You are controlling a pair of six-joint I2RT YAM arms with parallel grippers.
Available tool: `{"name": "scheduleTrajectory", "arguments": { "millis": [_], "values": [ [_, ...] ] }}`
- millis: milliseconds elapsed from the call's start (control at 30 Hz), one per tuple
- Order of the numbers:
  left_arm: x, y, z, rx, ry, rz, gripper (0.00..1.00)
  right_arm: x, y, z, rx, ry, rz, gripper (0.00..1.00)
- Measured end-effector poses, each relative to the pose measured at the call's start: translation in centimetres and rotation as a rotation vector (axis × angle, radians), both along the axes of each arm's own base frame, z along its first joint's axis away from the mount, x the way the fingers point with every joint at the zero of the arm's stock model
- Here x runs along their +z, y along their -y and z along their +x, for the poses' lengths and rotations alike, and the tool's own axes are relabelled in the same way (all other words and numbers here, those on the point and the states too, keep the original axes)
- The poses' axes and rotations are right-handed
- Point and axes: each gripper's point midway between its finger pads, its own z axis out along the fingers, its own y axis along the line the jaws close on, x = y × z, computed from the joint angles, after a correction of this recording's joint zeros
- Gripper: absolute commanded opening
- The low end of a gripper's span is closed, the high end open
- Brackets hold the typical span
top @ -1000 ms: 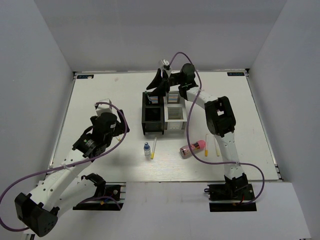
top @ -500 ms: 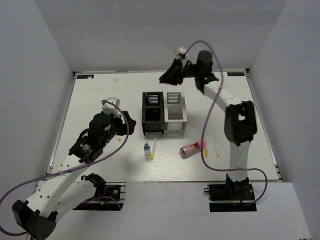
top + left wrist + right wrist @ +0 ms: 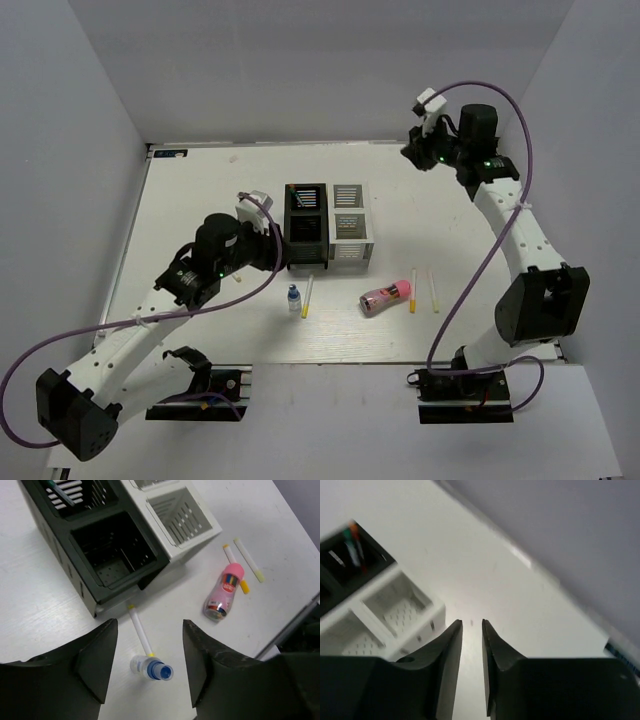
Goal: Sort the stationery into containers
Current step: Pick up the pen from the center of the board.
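Note:
The black organiser (image 3: 306, 228) and the white organiser (image 3: 350, 225) stand side by side at mid-table. Coloured pens lie in the black one's far compartment (image 3: 60, 490). In front lie a small white bottle with a blue cap (image 3: 294, 299), a yellow-tipped white pen (image 3: 307, 297), a pink patterned cylinder (image 3: 385, 297) and two more pens (image 3: 412, 290) (image 3: 433, 291). My left gripper (image 3: 150, 665) is open and hovers over the bottle (image 3: 150, 669) and the pen (image 3: 140, 636). My right gripper (image 3: 471, 624) is empty, its jaws a narrow gap apart, raised at the far right (image 3: 415, 150).
Grey walls close the table (image 3: 200, 200) on the left, back and right. The white organiser (image 3: 185, 517) has both compartments empty, and so has the black one's near compartment (image 3: 115, 545). The pink cylinder (image 3: 225, 590) lies beside one pen.
My right gripper has left the black organiser and swung up and to the far right corner. My left gripper has moved right, towards the bottle and the pen in front of the organisers.

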Motion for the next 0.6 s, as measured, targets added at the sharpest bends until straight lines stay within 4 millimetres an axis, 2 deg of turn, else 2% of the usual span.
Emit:
{"name": "scheduleTrajectory", "arguments": {
  "millis": [100, 200, 233, 433, 500, 600],
  "values": [
    [1.1, -0.4, 0.8, 0.037, 0.033, 0.010, 0.76, -5.3, 4.9, 0.3, -0.134, -0.202, -0.052, 0.39],
    [2.8, -0.8, 1.7, 0.075, 0.082, 0.013, 0.82, -8.8, 8.7, -1.0, -0.225, -0.360, -0.082, 0.50],
    [3.2, -0.9, 2.0, 0.085, 0.095, 0.012, 0.83, -9.6, 9.4, -1.5, -0.239, -0.396, -0.091, 0.50],
    [3.4, -1.6, 2.5, 0.125, 0.110, 0.026, 0.86, -14.2, 11.1, -5.5, -0.253, -0.557, -0.122, 0.52],
    [2.9, -2.3, 2.9, 0.177, 0.094, 0.042, 0.89, -15.5, 11.1, -7.0, -0.241, -0.600, -0.116, 0.52],
    [1.5, -3.7, 3.4, 0.274, 0.041, 0.072, 0.91, -16.6, 10.5, -8.9, -0.207, -0.643, -0.087, 0.46]
  ]
}}
